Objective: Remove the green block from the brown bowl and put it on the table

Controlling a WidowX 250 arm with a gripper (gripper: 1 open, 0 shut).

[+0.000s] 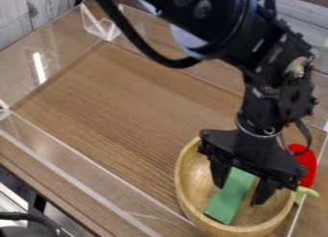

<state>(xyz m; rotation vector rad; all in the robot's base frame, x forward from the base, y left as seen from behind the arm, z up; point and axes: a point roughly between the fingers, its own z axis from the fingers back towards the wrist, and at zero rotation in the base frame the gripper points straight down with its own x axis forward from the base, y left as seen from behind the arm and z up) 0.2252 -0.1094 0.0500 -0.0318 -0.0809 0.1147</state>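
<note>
The brown bowl (190,183) sits at the table's (128,97) near right corner. Inside it the green block (229,201) lies slanted, its lower end near the front rim. My gripper (247,182) points straight down into the bowl, its two black fingers (228,174) straddling the block's upper end, close against its long sides. I cannot tell whether the pads touch the block. The block's upper end is hidden behind the fingers.
A small red rounded object (305,162) with a green stem lies just right of the bowl, beside the gripper. Low clear acrylic walls (52,150) border the tabletop on the left, front and back. The black arm (244,39) reaches over the right half.
</note>
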